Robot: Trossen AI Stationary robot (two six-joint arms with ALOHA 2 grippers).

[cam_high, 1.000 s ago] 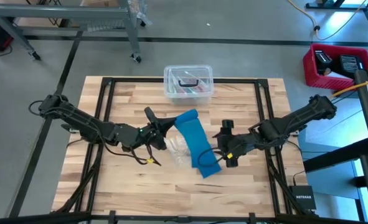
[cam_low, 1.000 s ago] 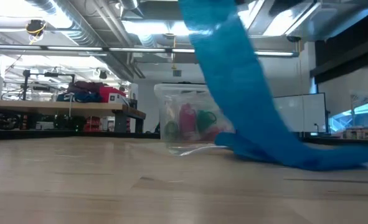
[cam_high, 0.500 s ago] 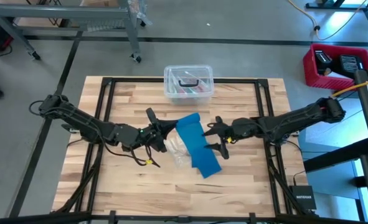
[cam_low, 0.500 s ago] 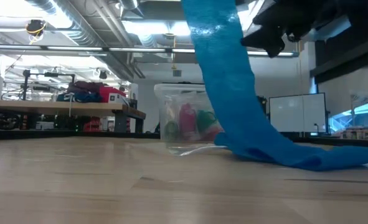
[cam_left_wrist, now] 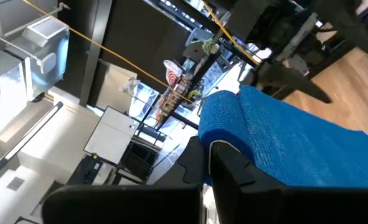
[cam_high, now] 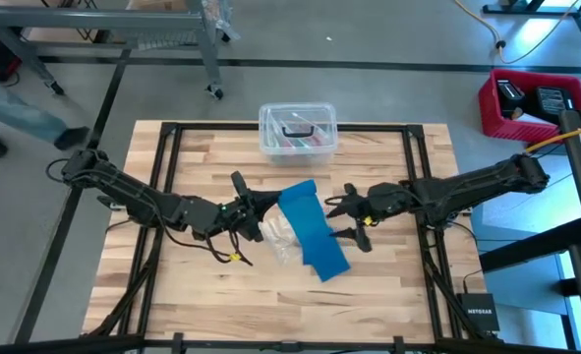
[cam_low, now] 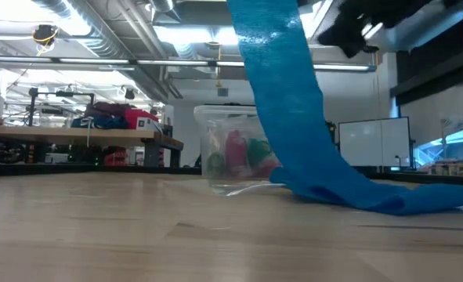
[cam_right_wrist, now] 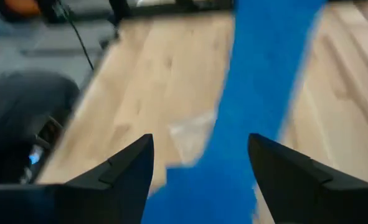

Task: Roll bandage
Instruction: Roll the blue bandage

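The bright blue bandage [cam_high: 308, 224] slants down from a raised upper end to a crumpled lower end [cam_low: 388, 200] that lies on the wooden table. My left gripper [cam_high: 270, 200], shut, has the upper end, and in the left wrist view the blue band [cam_left_wrist: 296, 143] runs away from its fingers. My right gripper [cam_high: 341, 214] stands open just right of the band, above the table. In the right wrist view the band [cam_right_wrist: 258, 93] shows ahead between the two spread fingers, and nothing touches them. My left gripper holds the bandage's upper end [cam_left_wrist: 224, 121], which curls over in a small rolled fold right at the fingers [cam_left_wrist: 230, 165]. The fingers come in about level from the table's left. The band hangs below them at a slant, and its lower end rests on the table.
A small clear plastic bag [cam_high: 282, 236] lies on the table under the band. A clear lidded box [cam_high: 297, 131] with coloured items stands at the far middle edge. A red crate [cam_high: 531, 103] sits off the table at the right. A person's leg [cam_high: 20, 108] shows at the far left.
My right gripper has hardly moved from its place beside the band, but has turned so that its spread fingers face the hanging band. My left gripper has kept the upper end raised in place.
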